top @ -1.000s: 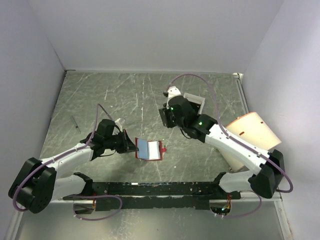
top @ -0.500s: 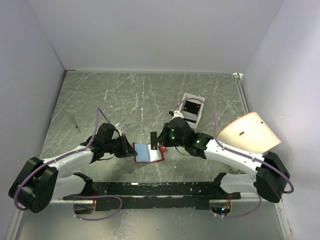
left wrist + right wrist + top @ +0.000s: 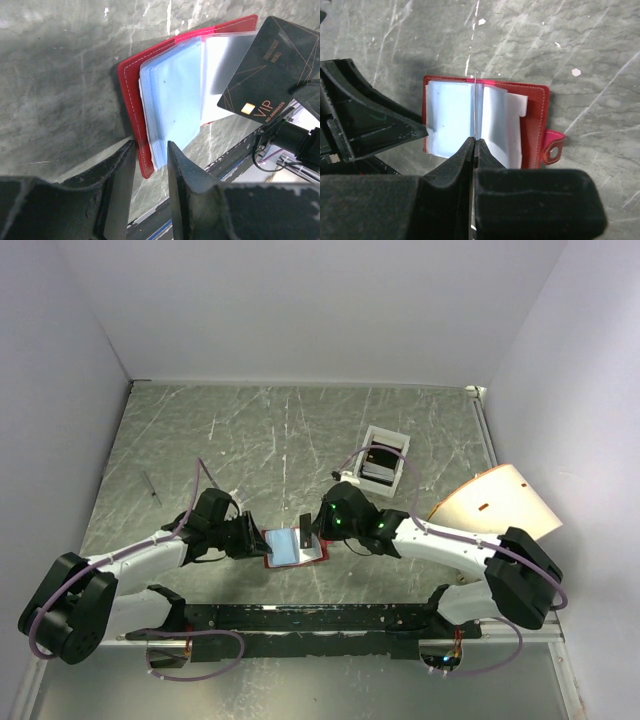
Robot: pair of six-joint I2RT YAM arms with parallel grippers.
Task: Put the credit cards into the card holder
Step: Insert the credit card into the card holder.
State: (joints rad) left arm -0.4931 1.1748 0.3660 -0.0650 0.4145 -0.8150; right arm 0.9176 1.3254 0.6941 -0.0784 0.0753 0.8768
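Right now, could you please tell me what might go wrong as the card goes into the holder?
1. The left fingers stand open around the card holder's edge, so it may slide when pushed.
2. The dark card, pinched by the right fingers, hangs over loose pale pockets; it could slip between leaves rather than into one.

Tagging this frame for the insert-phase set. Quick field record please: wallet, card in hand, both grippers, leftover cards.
card holder: red, lying open on the table, pale blue pockets up
dark card: held edge-on over the pockets; cannot tell if it is in one
right gripper: shut on the dark card
left gripper: open, a finger on each side of the holder's edge
white box: beyond the right arm, spare cards inside
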